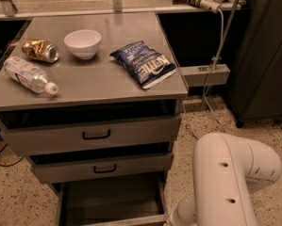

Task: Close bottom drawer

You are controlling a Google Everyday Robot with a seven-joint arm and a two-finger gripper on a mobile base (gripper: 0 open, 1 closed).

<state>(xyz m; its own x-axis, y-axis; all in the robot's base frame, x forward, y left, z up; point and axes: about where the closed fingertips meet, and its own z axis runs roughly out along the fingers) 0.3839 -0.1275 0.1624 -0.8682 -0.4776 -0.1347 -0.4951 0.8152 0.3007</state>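
Observation:
The bottom drawer (110,199) of the grey metal cabinet stands pulled out, and I look down into its dark, empty inside. Its front edge (126,219) shows at the bottom of the view. My white arm (228,182) fills the lower right, and its lower link (183,215) reaches down beside the drawer's right front corner. My gripper is below the frame and out of view.
The middle drawer (104,168) and top drawer (95,134) sit above, each with a dark gap over it. On the cabinet top (103,86) lie a water bottle (29,75), a can (39,50), a white bowl (82,43) and a chip bag (145,63). A dark cabinet (265,55) stands at right.

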